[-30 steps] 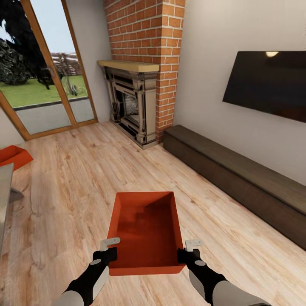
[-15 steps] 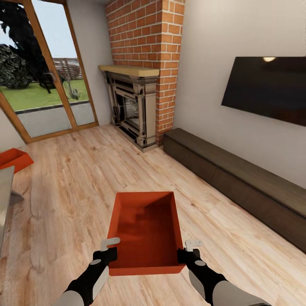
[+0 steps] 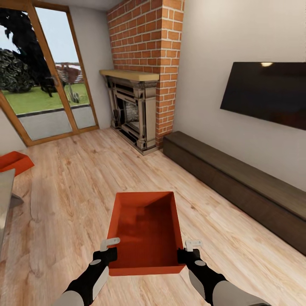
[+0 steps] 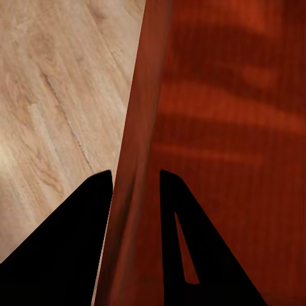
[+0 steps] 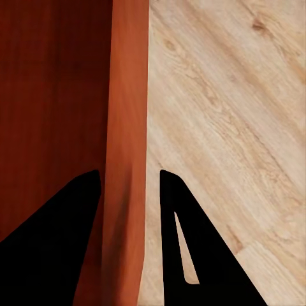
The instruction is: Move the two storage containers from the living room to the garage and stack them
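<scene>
Wrist views show each gripper, left and right, clamped astride a side wall of the carried container, while the head view adds a second container far left, open plank floor ahead and a low cabinet along the right wall.

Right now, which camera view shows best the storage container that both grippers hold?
The head view: the whole held container shows, open top up. The left wrist view shows one side wall between dark fingers; the right wrist view the opposite wall.
</scene>
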Robot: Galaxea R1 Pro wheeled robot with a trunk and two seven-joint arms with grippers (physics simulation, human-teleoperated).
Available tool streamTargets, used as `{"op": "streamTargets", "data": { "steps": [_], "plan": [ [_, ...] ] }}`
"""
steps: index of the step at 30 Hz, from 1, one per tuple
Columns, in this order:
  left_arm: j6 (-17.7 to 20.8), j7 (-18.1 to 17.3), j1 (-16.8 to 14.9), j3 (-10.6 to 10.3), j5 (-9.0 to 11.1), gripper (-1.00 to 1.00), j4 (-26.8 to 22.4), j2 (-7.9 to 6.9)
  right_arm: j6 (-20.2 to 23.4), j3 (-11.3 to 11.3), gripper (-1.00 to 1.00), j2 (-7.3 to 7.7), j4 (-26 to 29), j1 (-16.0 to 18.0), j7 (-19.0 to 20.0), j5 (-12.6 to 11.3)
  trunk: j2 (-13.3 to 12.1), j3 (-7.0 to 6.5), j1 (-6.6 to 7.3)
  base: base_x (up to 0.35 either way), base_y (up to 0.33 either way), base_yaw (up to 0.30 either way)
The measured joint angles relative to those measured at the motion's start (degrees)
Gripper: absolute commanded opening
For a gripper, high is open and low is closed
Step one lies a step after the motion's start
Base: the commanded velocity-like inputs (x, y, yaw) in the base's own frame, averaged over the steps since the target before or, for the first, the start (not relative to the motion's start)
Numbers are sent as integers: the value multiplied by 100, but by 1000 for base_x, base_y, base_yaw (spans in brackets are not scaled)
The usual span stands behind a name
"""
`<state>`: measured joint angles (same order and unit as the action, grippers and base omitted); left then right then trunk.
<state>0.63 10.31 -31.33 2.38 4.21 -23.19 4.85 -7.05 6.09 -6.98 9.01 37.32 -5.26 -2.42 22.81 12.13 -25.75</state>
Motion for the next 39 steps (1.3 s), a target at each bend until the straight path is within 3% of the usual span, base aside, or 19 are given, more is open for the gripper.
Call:
{"op": "streamTargets", "data": {
  "steps": [39],
  "plan": [
    [-11,2,0,-9,19,-100,11,1,-1,14,-100,7,-3,-1,12,-19,-1,-353,0,0,0,0]
  ]
}}
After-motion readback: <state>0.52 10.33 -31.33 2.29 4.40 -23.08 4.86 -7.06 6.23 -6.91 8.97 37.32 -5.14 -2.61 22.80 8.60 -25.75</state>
